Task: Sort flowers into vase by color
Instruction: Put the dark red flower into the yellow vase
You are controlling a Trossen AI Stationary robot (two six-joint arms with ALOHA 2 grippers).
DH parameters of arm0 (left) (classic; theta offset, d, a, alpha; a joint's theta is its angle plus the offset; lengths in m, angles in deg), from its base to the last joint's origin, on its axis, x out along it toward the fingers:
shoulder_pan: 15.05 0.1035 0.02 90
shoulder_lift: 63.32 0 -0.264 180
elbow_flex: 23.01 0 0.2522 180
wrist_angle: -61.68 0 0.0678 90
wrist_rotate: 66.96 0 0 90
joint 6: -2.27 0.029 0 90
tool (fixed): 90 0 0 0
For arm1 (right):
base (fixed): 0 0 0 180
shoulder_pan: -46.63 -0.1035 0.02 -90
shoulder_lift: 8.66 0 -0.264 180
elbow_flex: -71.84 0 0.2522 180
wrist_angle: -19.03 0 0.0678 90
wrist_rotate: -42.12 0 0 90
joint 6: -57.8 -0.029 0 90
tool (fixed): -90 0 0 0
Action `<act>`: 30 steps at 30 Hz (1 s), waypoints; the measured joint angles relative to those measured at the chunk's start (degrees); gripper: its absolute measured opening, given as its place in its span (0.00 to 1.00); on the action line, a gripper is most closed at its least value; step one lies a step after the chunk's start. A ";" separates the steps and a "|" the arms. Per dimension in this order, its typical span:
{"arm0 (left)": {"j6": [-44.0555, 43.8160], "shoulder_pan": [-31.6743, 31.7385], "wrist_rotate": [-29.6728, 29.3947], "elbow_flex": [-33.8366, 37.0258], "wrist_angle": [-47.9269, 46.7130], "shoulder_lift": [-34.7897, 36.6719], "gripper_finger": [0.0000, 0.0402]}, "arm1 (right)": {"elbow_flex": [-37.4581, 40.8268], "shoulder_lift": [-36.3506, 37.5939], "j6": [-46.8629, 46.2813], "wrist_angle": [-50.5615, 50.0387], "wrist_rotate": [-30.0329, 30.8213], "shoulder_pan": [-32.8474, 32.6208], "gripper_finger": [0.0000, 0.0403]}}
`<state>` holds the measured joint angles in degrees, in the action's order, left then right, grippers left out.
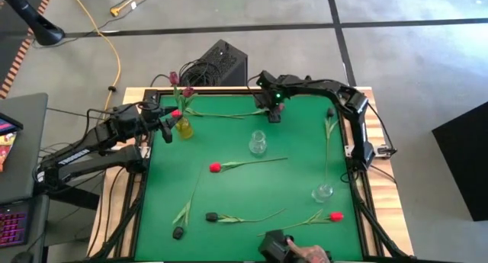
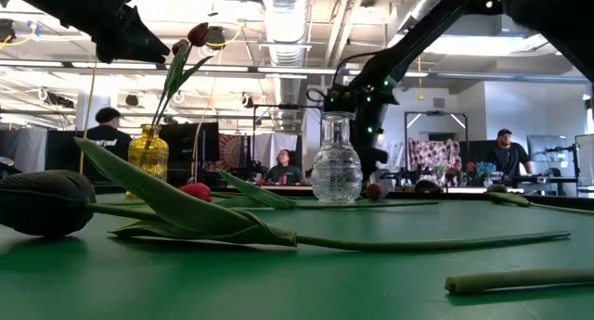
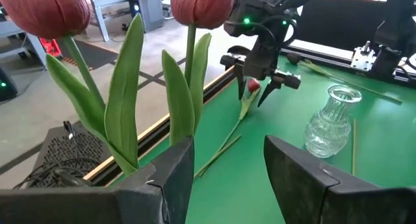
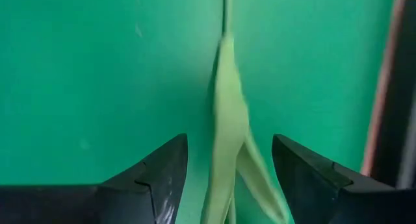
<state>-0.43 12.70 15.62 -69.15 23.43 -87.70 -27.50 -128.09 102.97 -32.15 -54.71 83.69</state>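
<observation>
Green mat [image 1: 297, 141] centre occupied; right pincer [image 1: 273, 110] open nr far edge.

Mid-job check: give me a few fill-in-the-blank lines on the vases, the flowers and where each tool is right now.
1. The yellow vase at the table's back left holds ____ maroon tulips.
2. The right tool hovers with open fingers straddling a flower that lies on the green ____.
3. The left tool sits beside the ____ vase, fingers open.
4. The clear vase near the middle holds ____ flowers.

Missing words: two; mat; yellow; no
</observation>
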 joint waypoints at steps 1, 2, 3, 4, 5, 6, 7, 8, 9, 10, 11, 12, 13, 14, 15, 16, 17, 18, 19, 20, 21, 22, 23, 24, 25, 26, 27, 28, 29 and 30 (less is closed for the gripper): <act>0.00 0.00 -0.04 0.00 -0.36 0.00 0.43 | 0.00 -0.72 0.07 -0.12 1.07 0.23 0.62; 0.00 0.00 -0.03 0.00 -0.73 0.00 0.43 | -0.08 -0.93 -0.14 -0.62 1.61 0.43 0.62; 0.00 0.00 -0.03 0.00 -1.07 0.00 0.43 | -0.07 -0.91 -0.20 -1.38 2.69 0.79 0.62; -0.09 -0.04 0.12 0.02 -1.34 0.00 0.43 | -0.09 -1.27 -0.25 -1.45 3.55 1.07 0.62; -0.34 -0.04 0.34 0.02 -1.62 0.00 0.43 | -0.17 -1.43 -0.30 -1.53 3.77 1.26 0.62; -0.44 -0.04 0.54 0.02 -1.85 0.01 0.43 | -0.13 -1.35 -0.64 -1.62 3.87 1.35 0.61; -0.71 -0.09 0.57 0.02 -2.01 0.00 0.43 | -0.13 -1.35 -1.16 -1.55 3.89 1.49 0.60; -1.03 -0.13 0.74 0.02 -2.12 0.00 0.43 | -0.11 -1.35 -1.40 -1.59 3.94 1.66 0.59; -1.34 -0.14 0.91 0.02 -2.10 0.00 0.43 | -0.11 -1.35 -1.44 -1.63 3.86 1.73 0.57; -1.45 -0.15 1.31 0.02 -2.10 0.00 0.43 | -0.08 -1.37 -1.41 -1.73 3.76 1.88 0.54; -1.49 -0.15 1.74 0.02 -2.09 0.00 0.43 | -0.07 -1.37 -1.35 -1.81 3.60 1.92 0.50; -1.51 -0.15 2.36 0.02 -2.07 0.00 0.43 | -0.07 -1.37 -1.30 -1.89 3.57 1.96 0.45; -1.65 -0.15 2.93 0.02 -2.03 0.00 0.43 | -0.07 -1.37 -1.20 -1.84 3.59 1.96 0.40; -2.10 -0.15 3.56 0.02 -1.93 0.00 0.43 | -0.07 -1.39 -1.12 -1.82 3.59 1.94 0.34; -2.40 -0.17 4.14 0.02 -1.75 0.00 0.43 | -0.05 -1.39 -1.02 -1.84 3.51 1.91 0.28; -2.62 -0.16 4.63 0.02 -1.52 0.00 0.43 | -0.03 -1.41 -0.95 -1.82 3.52 1.91 0.22; -2.87 -0.16 5.14 0.02 -1.34 0.00 0.43 | -0.02 -1.33 -0.94 -1.74 3.63 1.91 0.16; -2.95 -0.17 5.66 0.02 -1.21 0.01 0.43 | -0.04 -1.19 -0.97 -1.66 3.76 1.91 0.10; -3.00 -0.17 6.21 0.02 -1.01 0.01 0.43 | -0.10 -1.04 -0.98 -1.80 3.92 1.94 0.07; -3.11 -0.16 7.02 0.02 -0.76 0.00 0.43 | -0.32 -0.86 -1.02 -2.31 4.22 1.98 0.06; -3.15 -0.17 7.99 0.02 -0.37 0.00 0.43 | -0.60 -0.62 -1.17 -2.93 4.54 2.00 0.06; -3.15 -0.17 9.24 0.02 0.34 0.00 0.43 | -1.09 -0.43 -1.53 -3.72 5.07 2.04 0.06; -3.15 -0.17 10.54 0.02 1.11 0.00 0.43 | -1.54 -0.07 -2.03 -4.70 5.27 2.09 0.08; -3.17 -0.17 12.30 0.02 1.98 0.02 0.43 | -2.20 0.39 -2.45 -5.57 5.30 2.17 0.09; -3.17 -0.17 14.28 0.02 3.04 0.02 0.43 | -2.84 0.94 -2.91 -6.11 5.42 2.20 0.11; -3.15 -0.17 16.25 0.02 4.17 0.02 0.43 | -3.37 1.63 -3.18 -6.72 5.51 2.20 0.12; -3.17 -0.17 18.15 0.02 5.22 0.02 0.43 | -3.66 2.38 -3.24 -7.23 5.64 2.16 0.12; -3.16 -0.17 20.12 0.02 6.43 0.04 0.43 | -3.72 3.31 -3.33 -7.50 6.14 2.11 0.12; -3.20 -0.17 22.07 0.02 7.64 0.02 0.43 | -3.72 4.16 -3.44 -7.57 6.91 2.04 0.11; -3.62 -0.17 24.00 0.02 8.77 0.02 0.43 | -3.72 5.15 -3.65 -7.57 7.45 2.02 0.10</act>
<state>-4.05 12.52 39.62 -69.13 32.19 -87.68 -31.22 -122.93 99.32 -39.73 -47.26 85.72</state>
